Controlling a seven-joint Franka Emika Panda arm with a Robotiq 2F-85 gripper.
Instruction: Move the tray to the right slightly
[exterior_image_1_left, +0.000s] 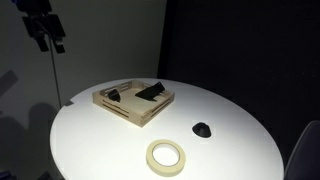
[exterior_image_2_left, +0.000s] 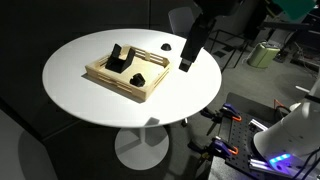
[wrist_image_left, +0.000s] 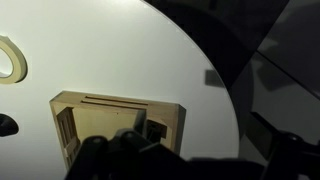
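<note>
Round white tabletop (exterior_image_1_left: 235, 115), single pedestal, carrying every item listed. Tray (exterior_image_1_left: 135, 116), light wood, shallow and close to square, low rim; it rests flat toward the back left of the tabletop in an exterior view (exterior_image_1_left: 135, 116) and holds a few dark pieces (exterior_image_1_left: 150, 92). With its sides nearly equal there is no marked long axis, and in the wrist view its edges run almost square with the frame, only slightly skewed. Claw (exterior_image_1_left: 46, 34), dark, raised in the air well clear of the tabletop, touching nothing and with nothing seen in its grasp. It stands fully open, though the wrist view gives only blurred dark shapes along the bottom edge. Governing relation: the tray (wrist_image_left: 112, 112) lies below the claw and just ahead of it in the wrist view, so a descent to one rim would likely come before any sideways push or carry. Tape ring (exterior_image_1_left: 166, 156), cream, lying flat near the front edge, well apart from the tray. Black lump (exterior_image_1_left: 202, 129), small, lying to the right of the tape ring and the tray in an exterior view, apart from both.
</note>
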